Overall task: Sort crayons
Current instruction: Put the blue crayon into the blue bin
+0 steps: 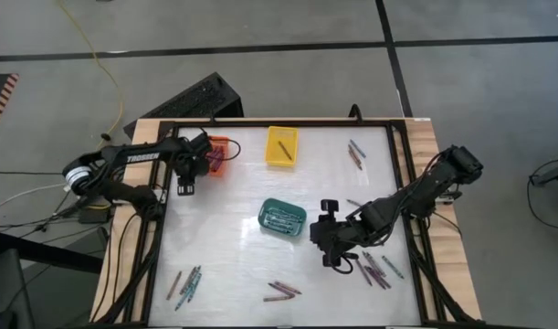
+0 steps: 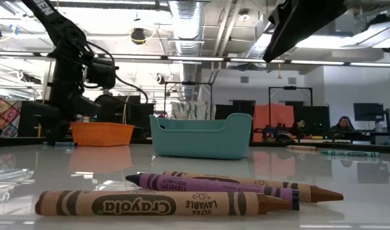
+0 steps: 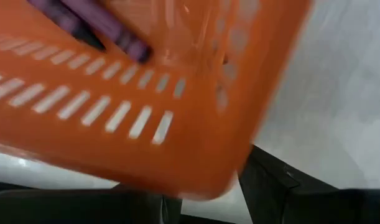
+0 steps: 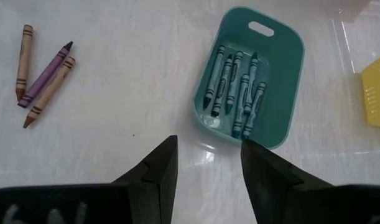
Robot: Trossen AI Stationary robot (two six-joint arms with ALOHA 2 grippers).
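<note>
Crayons lie in loose groups on the white table: near left (image 1: 185,283), near middle (image 1: 283,291), near right (image 1: 377,270) and far right (image 1: 355,153). The orange basket (image 1: 219,153) holds purple crayons (image 3: 96,25), the green basket (image 4: 252,81) holds several teal ones, and the yellow basket (image 1: 281,146) holds one. My left gripper (image 1: 185,185) hangs open just beside the orange basket's near left corner (image 3: 208,180), fingers pointing down, nothing between them. My right gripper (image 4: 208,165) hovers open above the table, to the near right of the green basket.
Two brown crayons and a purple one (image 4: 43,74) lie near the table's front, large in the low view (image 2: 182,198). A black frame (image 1: 402,183) runs around the white surface. Bare table (image 1: 224,233) lies between the baskets and the near crayon groups.
</note>
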